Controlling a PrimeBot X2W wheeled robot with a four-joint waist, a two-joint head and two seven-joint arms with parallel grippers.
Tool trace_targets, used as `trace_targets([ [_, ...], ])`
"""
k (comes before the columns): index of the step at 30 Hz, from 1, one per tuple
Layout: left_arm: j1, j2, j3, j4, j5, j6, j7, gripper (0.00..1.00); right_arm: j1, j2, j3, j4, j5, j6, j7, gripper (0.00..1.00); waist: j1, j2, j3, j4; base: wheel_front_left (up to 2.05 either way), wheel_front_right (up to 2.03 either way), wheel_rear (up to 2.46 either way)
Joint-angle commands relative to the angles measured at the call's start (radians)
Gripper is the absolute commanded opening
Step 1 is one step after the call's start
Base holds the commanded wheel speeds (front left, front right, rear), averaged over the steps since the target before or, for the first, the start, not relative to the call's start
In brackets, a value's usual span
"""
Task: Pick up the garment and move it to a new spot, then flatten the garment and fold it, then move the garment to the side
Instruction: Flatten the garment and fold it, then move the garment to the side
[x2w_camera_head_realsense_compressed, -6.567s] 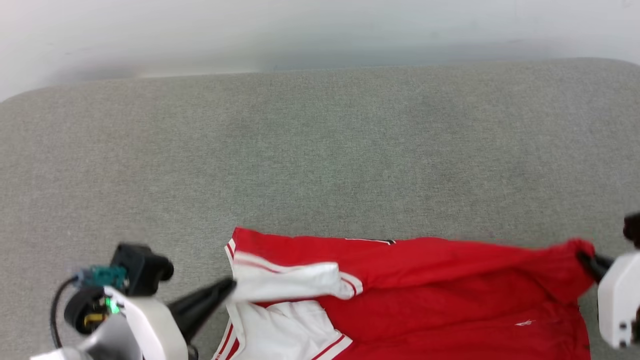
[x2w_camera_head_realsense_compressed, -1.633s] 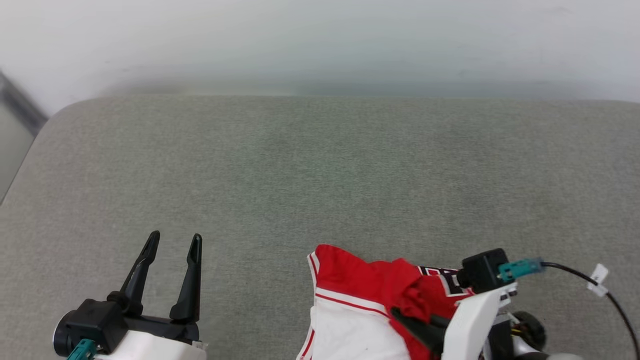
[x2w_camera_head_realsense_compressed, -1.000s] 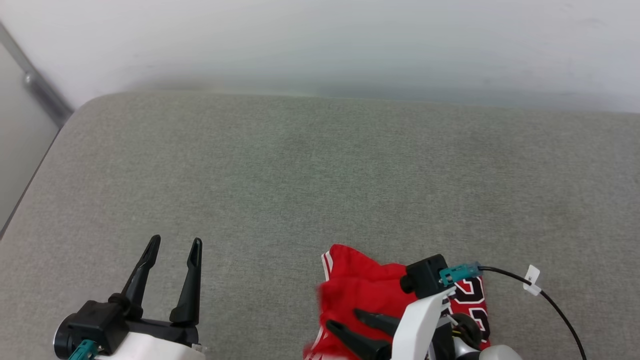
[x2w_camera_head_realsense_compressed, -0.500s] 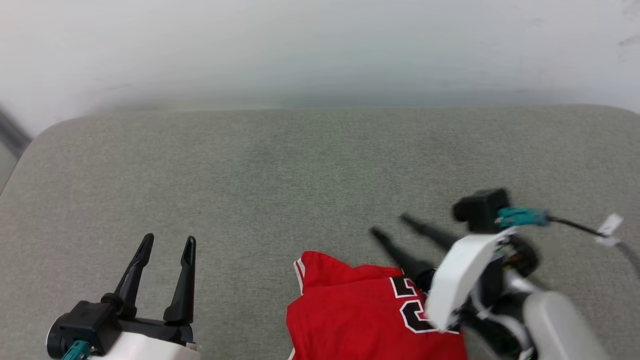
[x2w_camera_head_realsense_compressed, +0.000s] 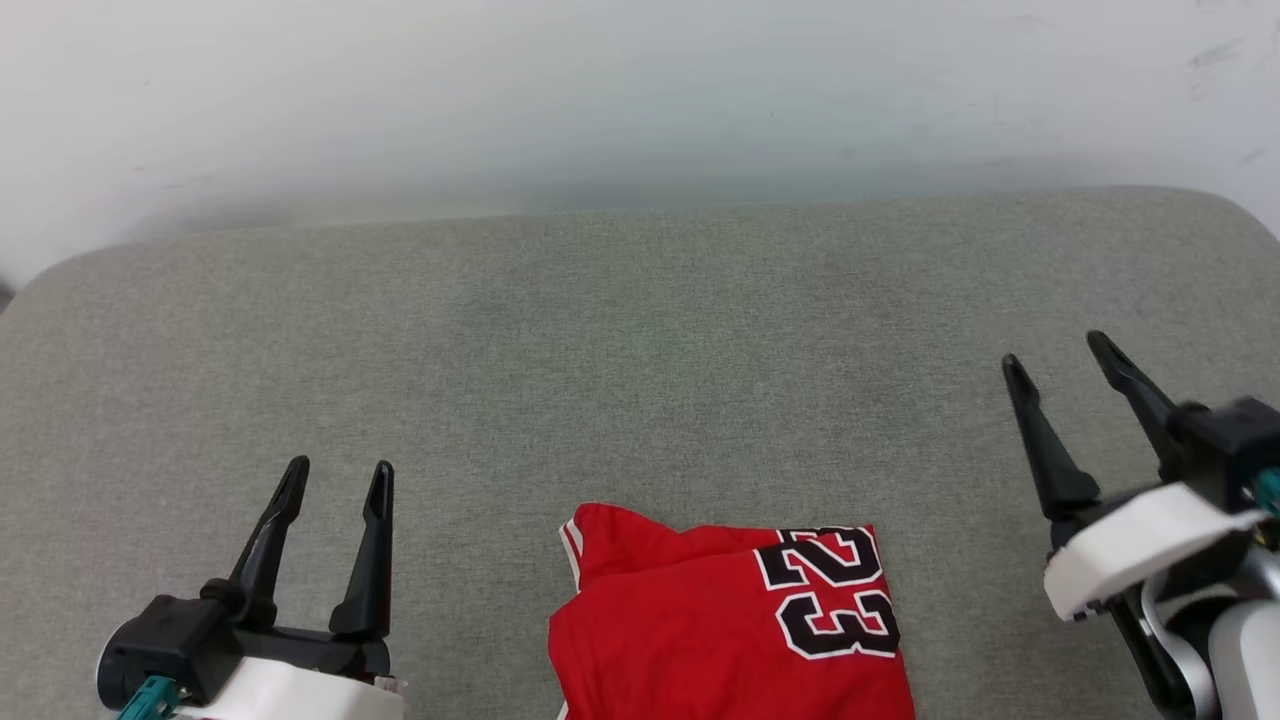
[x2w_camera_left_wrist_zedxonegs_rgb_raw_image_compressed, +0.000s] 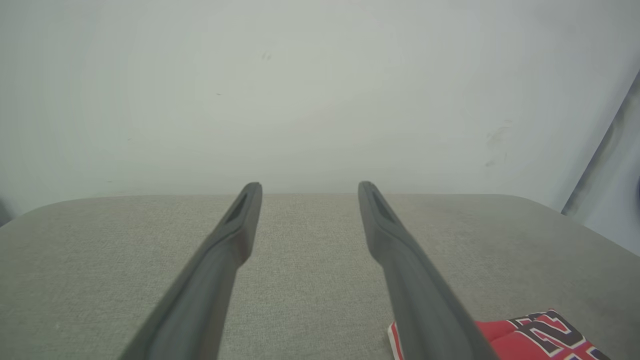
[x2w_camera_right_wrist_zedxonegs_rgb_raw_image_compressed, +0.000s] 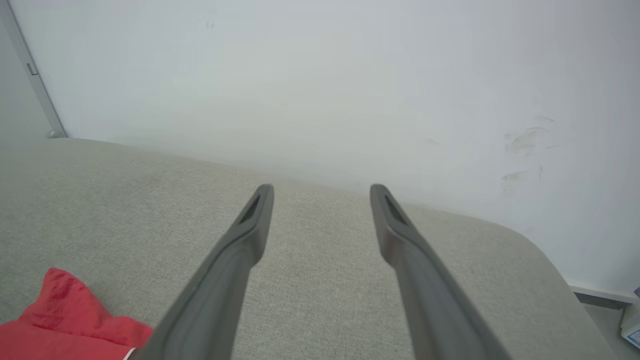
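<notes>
A grey fabric-covered surface (x2w_camera_head_realsense_compressed: 640, 330) is stretching across the head view, with a pale wall (x2w_camera_head_realsense_compressed: 640, 90) rising behind its far edge. The garment (x2w_camera_head_realsense_compressed: 700, 640) is lying folded into a compact red block at the near middle of that surface, running off the bottom edge of the view; its black-and-white 23 is facing up (turned sideways, on the block's right part), and a strip of red-and-white trim is showing at its far left corner. The right gripper (x2w_camera_head_realsense_compressed: 1052, 349) is hovering well to the right of the garment, its fingers spread apart and holding nothing. The left gripper (x2w_camera_head_realsense_compressed: 340, 466) is sitting to the garment's left, clear of the cloth, its fingers likewise parted and empty.
</notes>
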Motion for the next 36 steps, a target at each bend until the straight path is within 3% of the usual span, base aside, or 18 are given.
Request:
trace_targets([
  [1, -0.006, -0.005, 0.009, -0.007, -0.005, -0.001, -0.005, 1.0, 0.033, 0.023, -0.029, -0.009, -0.008, -0.001, -0.035, 1.0, 0.0, 0.0, 0.001, -0.004, 0.0, 0.0, 0.0],
  [13, 0.025, -0.02, 0.018, -0.017, -0.017, -0.001, -0.005, 1.0, 0.196, 0.123, -0.085, -0.051, -0.014, 0.0, -0.219, 1.0, 0.0, 0.0, 0.006, -0.008, 0.0, 0.0, 0.0],
  [26, 0.018, -0.016, -0.007, -0.022, -0.004, -0.001, -0.005, 1.0, 0.212, 0.139, -0.08, -0.043, 0.002, 0.0, -0.214, 1.0, 0.0, 0.0, 0.016, 0.003, 0.0, 0.0, 0.0],
  [31, 0.011, -0.008, -0.005, -0.024, -0.004, -0.001, -0.005, 1.0, 0.218, 0.098, -0.035, -0.053, 0.037, 0.0, -0.101, 1.0, 0.0, 0.0, 0.03, 0.007, 0.0, 0.0, 0.0],
  [36, -0.002, -0.007, 0.003, -0.042, -0.002, -0.001, -0.005, 1.0, 0.242, 0.047, 0.003, -0.093, 0.139, 0.0, 0.178, 1.0, 0.0, 0.0, 0.052, 0.014, 0.0, 0.0, 0.0],
])
